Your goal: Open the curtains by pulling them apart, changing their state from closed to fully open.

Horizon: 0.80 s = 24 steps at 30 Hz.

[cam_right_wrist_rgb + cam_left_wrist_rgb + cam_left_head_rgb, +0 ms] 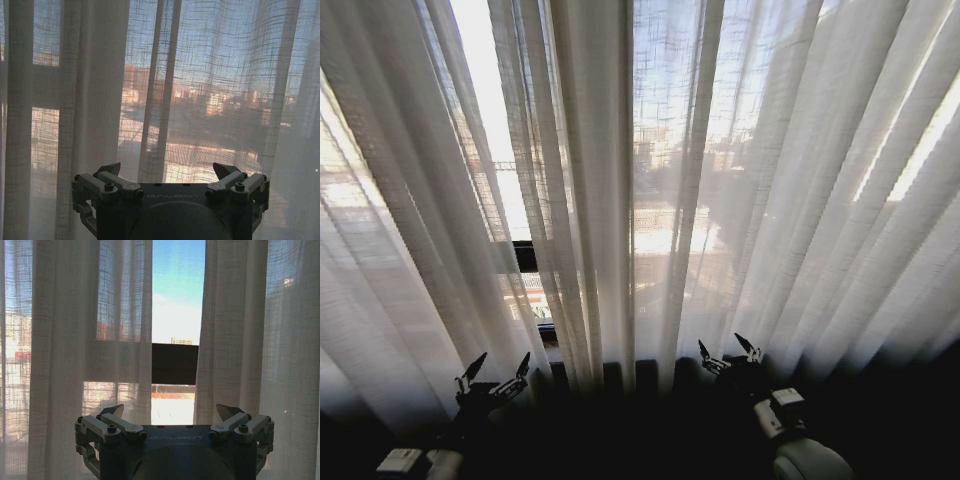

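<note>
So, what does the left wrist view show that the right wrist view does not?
The left wrist view shows a narrow gap between two folds of the curtains, with bare sky and a dark window bar seen straight through it. The left end effector is open and points at that gap.

The right wrist view shows unbroken curtain fabric, with buildings visible only through the weave. The right end effector is open there.

Both views share the sheer pleated curtains close ahead and an open end effector holding nothing, not touching the fabric.
</note>
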Tool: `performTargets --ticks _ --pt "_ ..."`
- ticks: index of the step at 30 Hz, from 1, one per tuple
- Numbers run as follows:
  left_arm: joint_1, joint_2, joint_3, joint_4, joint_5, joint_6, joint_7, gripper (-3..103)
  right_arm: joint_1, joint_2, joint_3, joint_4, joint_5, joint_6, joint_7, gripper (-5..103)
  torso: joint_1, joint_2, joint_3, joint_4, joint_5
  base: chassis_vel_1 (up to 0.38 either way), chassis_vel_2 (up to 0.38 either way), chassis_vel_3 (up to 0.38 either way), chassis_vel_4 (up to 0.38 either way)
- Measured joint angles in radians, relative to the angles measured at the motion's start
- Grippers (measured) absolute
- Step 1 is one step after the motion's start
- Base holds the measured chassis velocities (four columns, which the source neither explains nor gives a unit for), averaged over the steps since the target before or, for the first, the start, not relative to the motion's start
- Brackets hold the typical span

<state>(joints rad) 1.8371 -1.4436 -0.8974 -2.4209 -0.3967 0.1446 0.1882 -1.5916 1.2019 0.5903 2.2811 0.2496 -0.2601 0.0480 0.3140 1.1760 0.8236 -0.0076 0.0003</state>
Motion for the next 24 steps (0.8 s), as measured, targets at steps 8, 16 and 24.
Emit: performTargets --ticks 8,16,24 --pt "0.005 -0.005 -0.001 -0.005 0.002 -0.001 0.000 100 0.000 0.003 0.000 -0.002 0.001 0.004 0.000 100 0.000 0.000 0.000 -0.0001 -0.0001 0.287 0.276 -0.276 -0.283" --pt "0.005 -0.007 0.001 -0.006 0.009 -0.002 0.000 100 0.004 0.005 -0.001 -0.009 0.004 0.010 0.001 100 0.000 0.000 0.000 -0.0002 -0.0002 0.361 0.346 -0.360 -0.338" --pt "0.016 -0.013 -0.003 -0.016 0.018 -0.005 -0.001 100 0.013 0.005 -0.001 -0.023 0.011 0.015 -0.001 100 0.000 0.000 0.000 -0.0002 -0.0010 0.217 0.201 -0.223 -0.240"
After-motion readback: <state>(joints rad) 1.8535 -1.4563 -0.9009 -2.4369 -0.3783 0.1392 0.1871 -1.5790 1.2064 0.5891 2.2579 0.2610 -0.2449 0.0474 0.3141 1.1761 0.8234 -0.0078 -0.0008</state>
